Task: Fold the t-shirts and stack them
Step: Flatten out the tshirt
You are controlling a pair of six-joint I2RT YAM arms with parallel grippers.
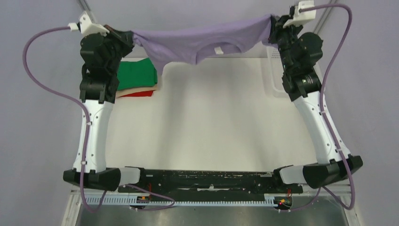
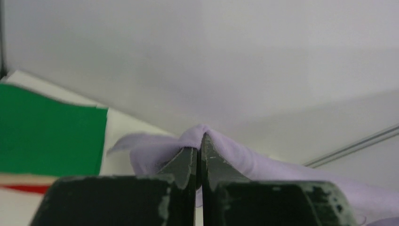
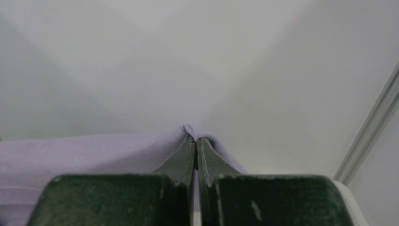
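While the white tabletop lies broad below, the lavender t-shirt hangs stretched wide in the air above its far edge, with the neckline sagging downward. At far left on the tabletop sits a folded stack with the green t-shirt on top, a beige t-shirt under it and a red t-shirt peeking out lowest, and a white mesh basket stands at the far right edge. The left tool is pressed together, pinching one bunched corner of the lavender cloth, the right tool pinches the opposite corner the same way, and a small white label shows at the neckline.
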